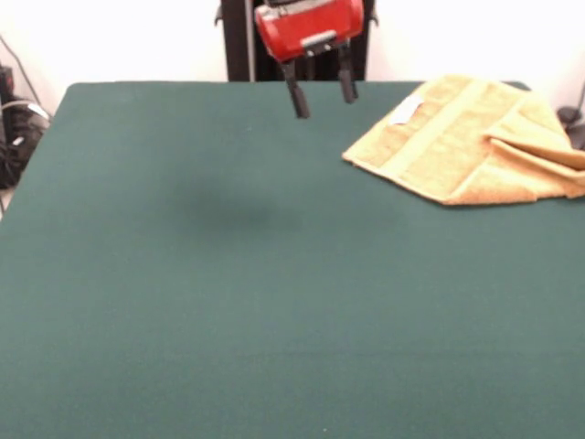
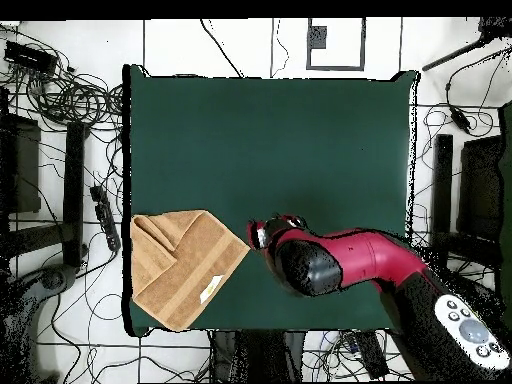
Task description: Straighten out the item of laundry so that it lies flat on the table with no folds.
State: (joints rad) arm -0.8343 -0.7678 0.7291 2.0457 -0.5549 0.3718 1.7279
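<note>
Towel (image 1: 466, 137) lies folded over at the far right of the surface (image 1: 228, 302), soft and light; the open, empty tool (image 1: 324, 101) should pinch the folded flap's corner.

Front camera faces robot across table (image 1: 228, 302), overhead looks straight down — both share it

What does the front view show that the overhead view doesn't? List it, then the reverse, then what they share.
Front view only: a clear look at the gripper with its jaws open and hanging above the table, empty. Overhead view only: the whole red arm reaching in, the table's full outline, and cables on the floor. Both: the towel folded over at one end, white tag showing, lying at a table corner near the robot's side.
</note>
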